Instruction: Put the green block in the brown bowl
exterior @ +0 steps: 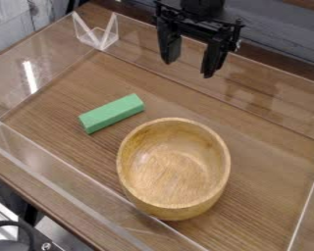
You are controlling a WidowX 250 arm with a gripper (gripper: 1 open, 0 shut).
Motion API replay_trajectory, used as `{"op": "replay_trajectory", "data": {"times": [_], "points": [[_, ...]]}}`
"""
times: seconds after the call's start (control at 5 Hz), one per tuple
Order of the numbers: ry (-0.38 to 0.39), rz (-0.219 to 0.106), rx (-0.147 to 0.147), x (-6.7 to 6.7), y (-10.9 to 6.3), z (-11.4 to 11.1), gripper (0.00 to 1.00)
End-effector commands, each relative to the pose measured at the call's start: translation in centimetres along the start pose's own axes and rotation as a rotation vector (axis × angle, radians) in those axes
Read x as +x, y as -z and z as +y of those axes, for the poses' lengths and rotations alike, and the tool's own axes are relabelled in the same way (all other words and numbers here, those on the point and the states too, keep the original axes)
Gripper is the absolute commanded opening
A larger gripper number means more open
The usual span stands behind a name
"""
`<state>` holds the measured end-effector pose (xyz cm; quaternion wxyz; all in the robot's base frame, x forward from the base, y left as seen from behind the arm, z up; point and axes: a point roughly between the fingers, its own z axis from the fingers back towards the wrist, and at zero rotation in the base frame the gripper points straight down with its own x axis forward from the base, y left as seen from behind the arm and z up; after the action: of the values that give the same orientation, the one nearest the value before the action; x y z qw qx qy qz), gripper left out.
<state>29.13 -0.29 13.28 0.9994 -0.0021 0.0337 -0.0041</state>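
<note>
A wooden bench (251,108) with clear low walls carries a brown bowl (175,167) near the front and a green block (111,114) lying flat just beside the bowl's upper left. The block's long axis runs diagonally, lower left to upper right. The gripper (195,54) hangs at the back, pointing down, jaws spread and empty, with the block well apart from it, toward the front left.
</note>
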Motion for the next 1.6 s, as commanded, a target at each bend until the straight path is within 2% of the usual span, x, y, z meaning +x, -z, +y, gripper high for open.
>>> {"op": "replay_trajectory", "data": {"times": [0.0, 0.2, 0.6, 1.0, 1.4], "points": [[0.035, -0.005, -0.001, -0.2, 0.4, 1.7, 1.00], [0.077, -0.012, -0.001, -0.5, 1.1, 3.9, 1.00], [0.191, -0.087, 0.007, -2.4, 1.7, 8.5, 1.00], [0.208, -0.116, -0.004, -3.1, 2.8, 10.1, 1.00], [0.207, -0.139, -0.022, -3.1, 4.3, 11.1, 1.00]]}}
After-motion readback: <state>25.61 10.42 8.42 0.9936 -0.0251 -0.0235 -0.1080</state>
